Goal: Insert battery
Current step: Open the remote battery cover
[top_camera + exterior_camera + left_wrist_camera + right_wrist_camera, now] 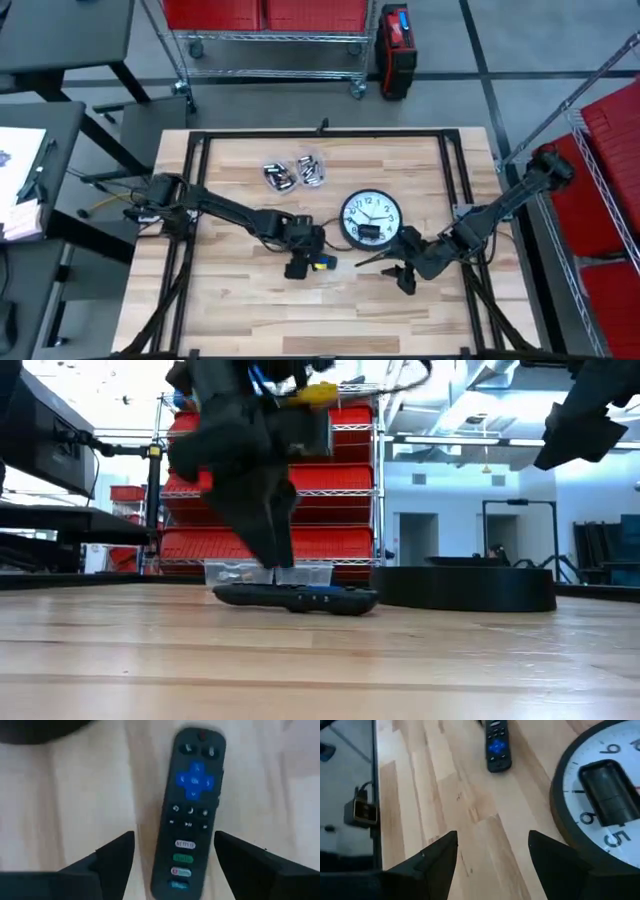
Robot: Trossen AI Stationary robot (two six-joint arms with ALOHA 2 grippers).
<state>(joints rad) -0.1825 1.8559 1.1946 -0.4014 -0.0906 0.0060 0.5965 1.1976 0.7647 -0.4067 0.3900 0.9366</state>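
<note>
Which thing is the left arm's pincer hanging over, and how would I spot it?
Start at the round black-rimmed wall clock lying on the wooden table. Beside it, under the left pincer, lies a slim black remote control. Its blue cross-shaped pad and row of coloured buttons set it apart.

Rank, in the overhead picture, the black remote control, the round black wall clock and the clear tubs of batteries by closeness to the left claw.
1. Black remote control: directly under the open left gripper.
2. Round black wall clock: to its right, lying flat.
3. Clear tubs of batteries: farthest, at the table's back.
</note>
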